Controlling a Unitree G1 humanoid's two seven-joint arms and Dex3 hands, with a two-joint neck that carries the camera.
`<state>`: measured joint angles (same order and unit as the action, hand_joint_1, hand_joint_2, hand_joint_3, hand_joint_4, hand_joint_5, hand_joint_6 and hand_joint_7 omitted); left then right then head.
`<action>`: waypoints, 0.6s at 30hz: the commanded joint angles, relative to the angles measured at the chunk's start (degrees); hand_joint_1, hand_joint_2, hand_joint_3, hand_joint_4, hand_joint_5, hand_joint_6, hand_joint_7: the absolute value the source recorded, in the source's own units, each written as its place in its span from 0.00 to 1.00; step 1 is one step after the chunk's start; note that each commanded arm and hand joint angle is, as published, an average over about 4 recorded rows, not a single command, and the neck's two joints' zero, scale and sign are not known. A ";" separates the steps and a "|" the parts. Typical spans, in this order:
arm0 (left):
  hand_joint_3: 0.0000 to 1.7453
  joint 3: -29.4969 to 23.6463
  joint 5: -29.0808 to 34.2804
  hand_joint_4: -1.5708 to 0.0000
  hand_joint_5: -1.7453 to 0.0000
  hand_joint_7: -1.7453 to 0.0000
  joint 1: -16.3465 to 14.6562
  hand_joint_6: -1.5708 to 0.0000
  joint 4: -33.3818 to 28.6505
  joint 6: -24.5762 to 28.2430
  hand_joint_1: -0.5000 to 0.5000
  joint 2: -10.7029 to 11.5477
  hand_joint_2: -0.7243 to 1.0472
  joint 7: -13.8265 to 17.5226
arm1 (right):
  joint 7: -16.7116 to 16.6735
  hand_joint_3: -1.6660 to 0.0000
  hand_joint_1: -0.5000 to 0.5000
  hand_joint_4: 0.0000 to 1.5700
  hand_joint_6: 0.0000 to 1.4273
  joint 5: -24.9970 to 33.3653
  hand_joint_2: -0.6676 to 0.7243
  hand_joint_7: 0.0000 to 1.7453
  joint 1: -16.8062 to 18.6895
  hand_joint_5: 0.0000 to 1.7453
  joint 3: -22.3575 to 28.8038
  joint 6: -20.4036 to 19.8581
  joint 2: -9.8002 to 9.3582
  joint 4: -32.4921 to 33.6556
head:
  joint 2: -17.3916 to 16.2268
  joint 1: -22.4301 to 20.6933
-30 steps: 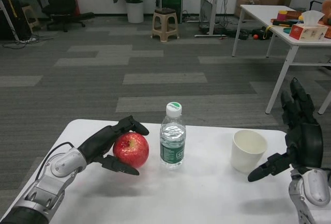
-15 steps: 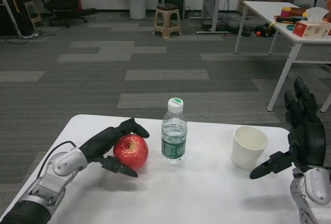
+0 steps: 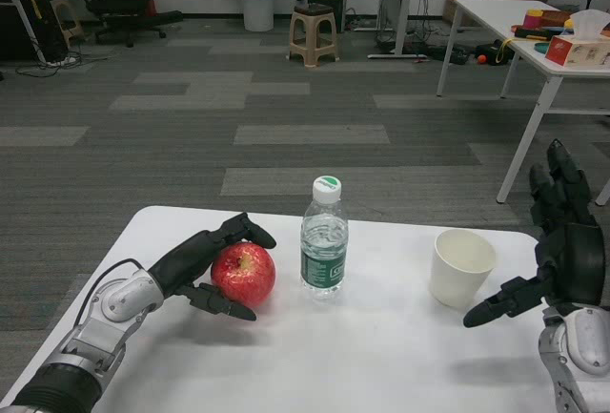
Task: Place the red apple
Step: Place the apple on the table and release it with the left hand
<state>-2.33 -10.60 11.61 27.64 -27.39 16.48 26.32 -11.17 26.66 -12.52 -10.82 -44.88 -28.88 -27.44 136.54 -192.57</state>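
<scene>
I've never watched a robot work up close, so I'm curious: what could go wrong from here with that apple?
The left robot hand wraps the red apple with the water bottle standing just beside it, so opening or pulling away carelessly might knock the bottle over. The apple is round and could roll across the white table once released. The right robot hand hangs open near the paper cup and might bump it if it swings inward.

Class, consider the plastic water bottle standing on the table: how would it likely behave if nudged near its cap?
The water bottle stands tall on a narrow base, so it would probably tip rather than slide. It looks nearly full, so likely fairly heavy. Being round, it might roll once down.
</scene>
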 commanded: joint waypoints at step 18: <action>0.05 -1.10 -1.61 1.00 0.40 0.59 -1.59 0.65 3.08 0.15 0.07 0.39 1.00 0.35 | -0.17 1.00 0.08 0.00 0.00 0.15 1.00 0.04 -0.40 0.00 -0.21 -0.12 -0.39 -0.65 | 0.07 -0.78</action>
<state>-3.89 -10.53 11.62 29.18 -28.39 16.47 26.30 -11.17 26.67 -12.52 -10.88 -44.88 -28.88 -27.52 136.61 -193.32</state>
